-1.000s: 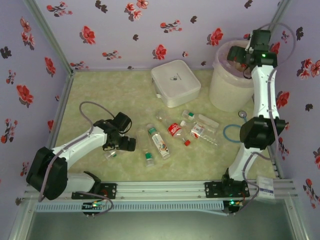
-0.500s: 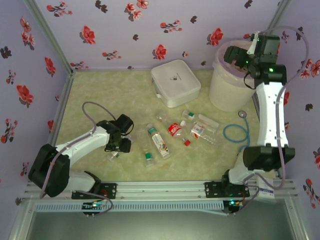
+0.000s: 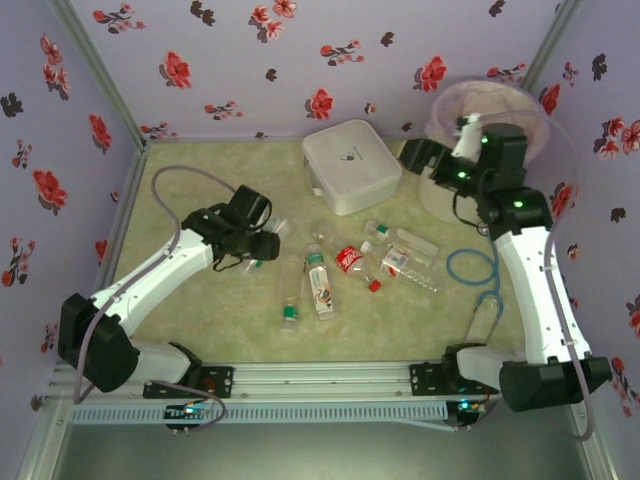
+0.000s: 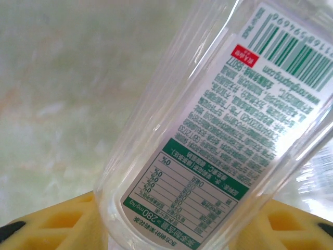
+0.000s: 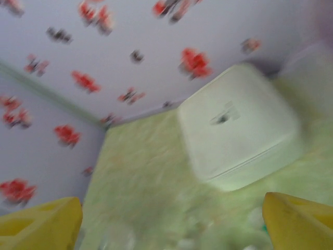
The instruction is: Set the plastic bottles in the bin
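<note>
Pale green marbled table (image 3: 400, 330) sits inside lilac flowered walls. Near its middle, loose plastic bottles (image 3: 322, 288) lie on their sides, among them a red-labelled bottle (image 3: 348, 258). To their left, the left gripper (image 3: 262, 243) pinches a clear bottle with a white-and-green label (image 4: 208, 146) between its yellow fingers (image 4: 52, 226). Farther back rests a white lidded box (image 3: 350, 165). Just beside it the right gripper (image 3: 412, 158) hovers with its jaws spread wide. The bin (image 3: 525, 100) stands in the far right corner, behind that arm.

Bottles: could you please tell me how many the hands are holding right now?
1: a labelled bottle, gripped in the left hand. The right hand is open and empty.
</note>
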